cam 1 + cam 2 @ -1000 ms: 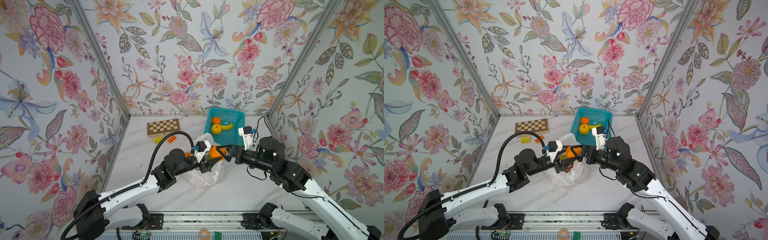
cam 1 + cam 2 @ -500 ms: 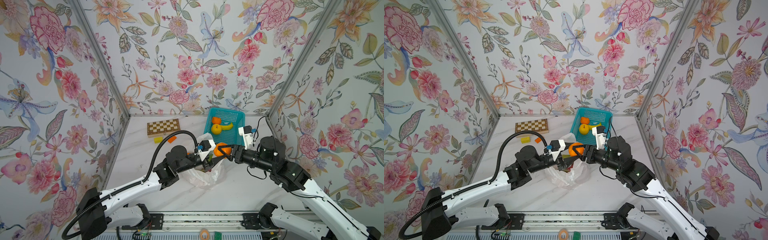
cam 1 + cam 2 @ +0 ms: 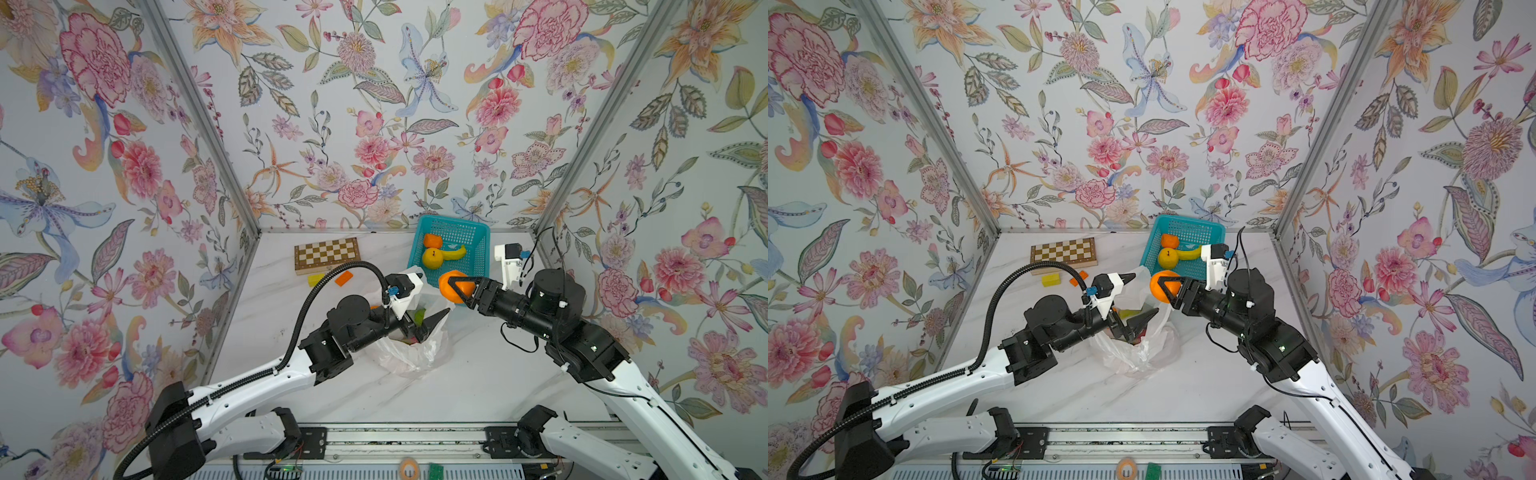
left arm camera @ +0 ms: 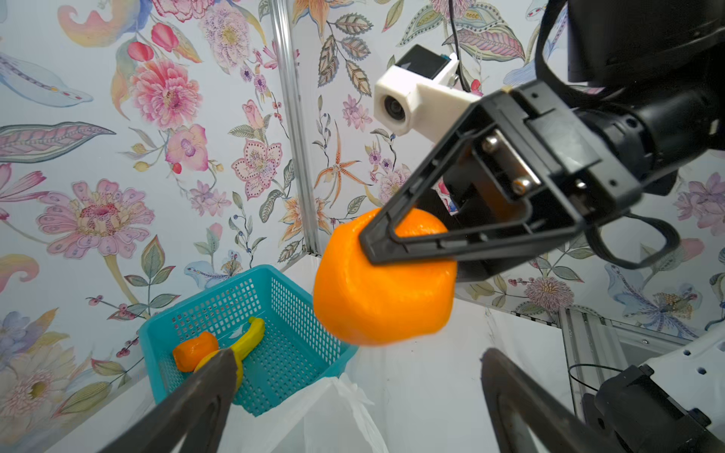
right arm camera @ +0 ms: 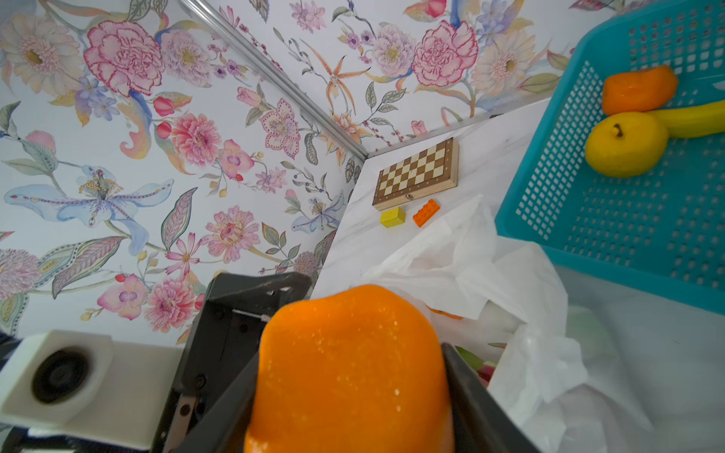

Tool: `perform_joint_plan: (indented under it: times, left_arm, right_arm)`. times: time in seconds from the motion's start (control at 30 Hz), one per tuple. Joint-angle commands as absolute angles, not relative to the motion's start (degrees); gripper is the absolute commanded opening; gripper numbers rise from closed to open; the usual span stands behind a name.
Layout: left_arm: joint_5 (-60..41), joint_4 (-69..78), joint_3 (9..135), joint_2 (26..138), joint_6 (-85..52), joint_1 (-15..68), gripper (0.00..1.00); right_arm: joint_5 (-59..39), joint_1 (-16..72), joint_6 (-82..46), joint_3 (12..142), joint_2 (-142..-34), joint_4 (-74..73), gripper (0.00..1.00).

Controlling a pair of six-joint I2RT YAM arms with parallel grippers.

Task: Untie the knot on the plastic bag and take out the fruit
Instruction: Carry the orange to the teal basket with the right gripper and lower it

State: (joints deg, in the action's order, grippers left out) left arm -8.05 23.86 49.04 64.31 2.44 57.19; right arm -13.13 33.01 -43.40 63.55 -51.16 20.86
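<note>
Marble-white tabletop point(image 3: 457, 386) sits boxed in by floral-papered walls point(image 3: 374, 104). Right claw point(image 3: 459, 287) clamps a round orange point(image 4: 376, 298) in the air, just short of the teal basket point(image 3: 478, 257). Left claw point(image 3: 422, 324), jaws spread wide and empty, hovers over the plastic bag point(image 3: 411, 357), whose mouth gapes beneath its fingertips with more fruit point(image 3: 419, 318) inside.

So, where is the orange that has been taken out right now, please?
In both top views the orange is near the middle, clamped in the right gripper, between the teal basket and the open plastic bag.
</note>
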Motion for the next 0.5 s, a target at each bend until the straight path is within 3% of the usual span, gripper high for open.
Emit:
perform_joint_plan:
  times: [0.0,0.47]
  left_arm:
    - [-3.4,21.3,47.0,60.8,-2.6,57.6,0.99]
    - [2.5,-6.2,58.9,63.5,-10.9,57.5,0.98]
  right_arm:
    - [-15.5,27.8,-41.5,67.4,-54.0,18.2,0.44]
    - [-19.3,14.7,-32.2,82.3,-78.0,18.6,0.45]
